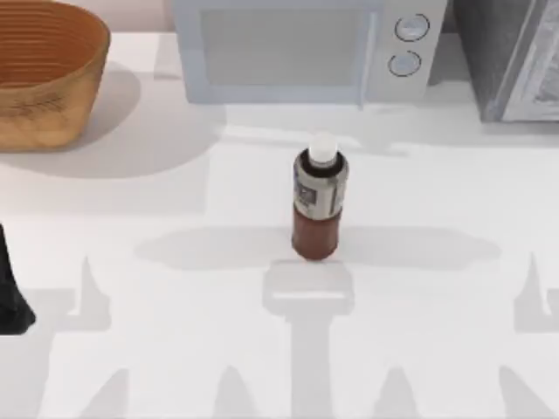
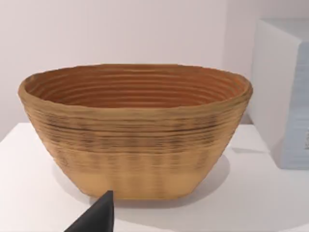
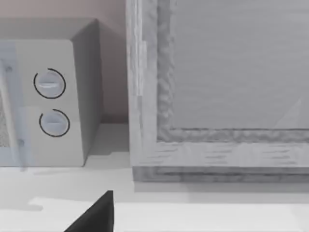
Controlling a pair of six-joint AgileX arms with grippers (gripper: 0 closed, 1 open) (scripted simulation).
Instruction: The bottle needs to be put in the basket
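Observation:
The bottle (image 1: 319, 205) stands upright in the middle of the table, with reddish-brown contents, a grey-white label and a white cap. Nothing touches it. The basket (image 1: 44, 74) is a wide orange-tan woven bowl with ribbed rings inside, at the table's back left corner. In the left wrist view the basket (image 2: 135, 130) sits straight ahead, and it holds nothing I can see. My left arm (image 1: 12, 301) is parked at the left edge, well away from the bottle. A dark piece of my left gripper (image 2: 96, 217) shows low in its wrist view, and a dark piece of my right gripper (image 3: 96, 215) in the right wrist view.
A pale microwave (image 1: 301, 48) with two round knobs stands at the back centre, behind the bottle. A grey box-like appliance (image 1: 511, 57) fills the back right corner and faces the right wrist camera (image 3: 217, 96). Open white tabletop lies between bottle and basket.

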